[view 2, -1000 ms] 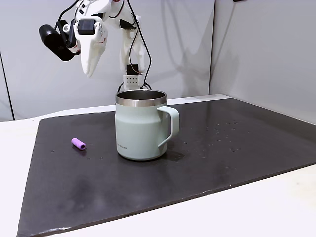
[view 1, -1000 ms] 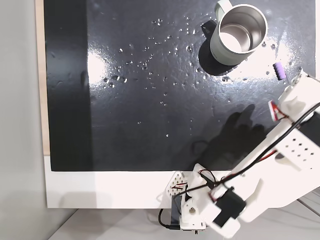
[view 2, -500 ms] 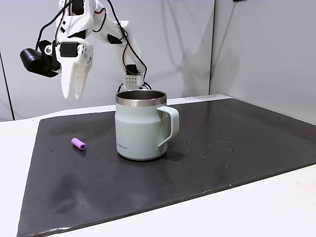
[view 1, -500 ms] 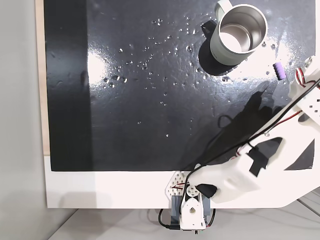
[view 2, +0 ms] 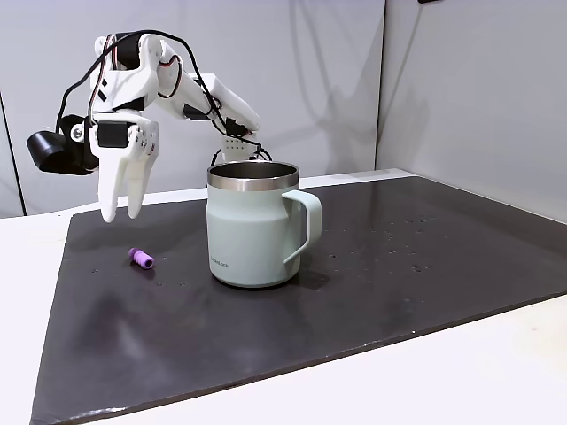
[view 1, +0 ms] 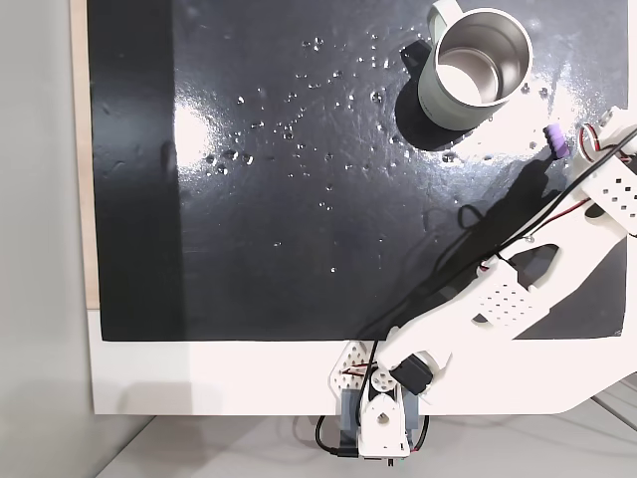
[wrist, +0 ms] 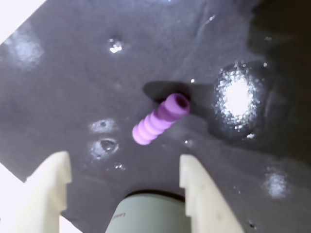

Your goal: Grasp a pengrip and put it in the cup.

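Observation:
The pengrip [view 1: 556, 142] is a tiny purple ribbed cylinder lying on the black mat, right of the cup in a fixed view. From the side [view 2: 140, 258] it lies left of the cup [view 2: 253, 223], a pale grey-green mug with a steel interior [view 1: 482, 60] and a side handle. My gripper [view 2: 120, 214] hangs fingers-down a little above and behind the pengrip, open and empty. In the wrist view the pengrip [wrist: 160, 120] lies just beyond the gap between my two white fingers, with the gripper [wrist: 124, 160] open.
The black mat [view 1: 279, 199] lies on a white table [view 2: 461, 372], with its left edge near a pale wall. My white arm [view 1: 508, 294] stretches from its base [view 1: 383, 423] at the front edge toward the right side of the mat. Small glints speckle the mat.
The arm has swung out and lowered. The gripper has come down from high above the cup's level to just over the pengrip. The pengrip and the cup have stayed put.

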